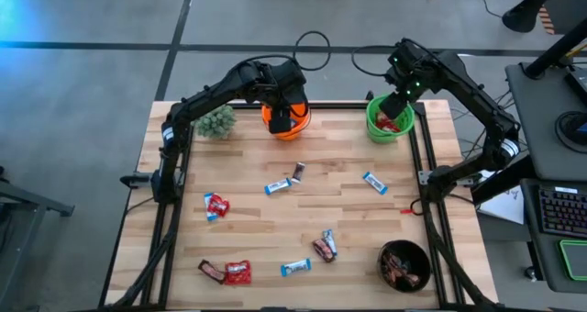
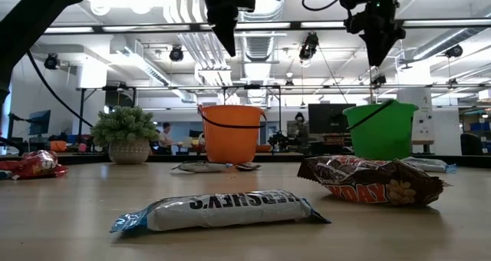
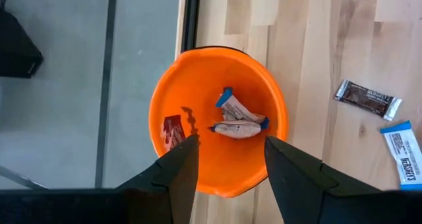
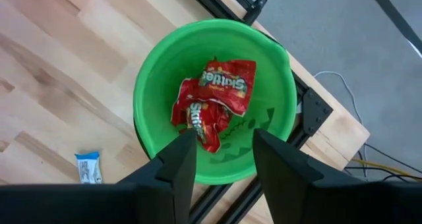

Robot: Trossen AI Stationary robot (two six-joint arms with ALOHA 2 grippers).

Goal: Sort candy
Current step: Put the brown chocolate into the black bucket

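Wooden tabletop mid-sort: the left gripper [image 3: 227,159] hangs with fingers parted and empty over the orange bucket [image 1: 287,119], which holds blue-and-white bars [image 3: 239,118], while the right gripper [image 4: 224,155] hovers released and empty above the green bucket [image 1: 389,117], where red Skittles packets [image 4: 214,99] lie. A dark bowl [image 1: 404,264] holds brown bars. Roughly ten candies [image 1: 292,182] are scattered across the table, so the job looks about half done.
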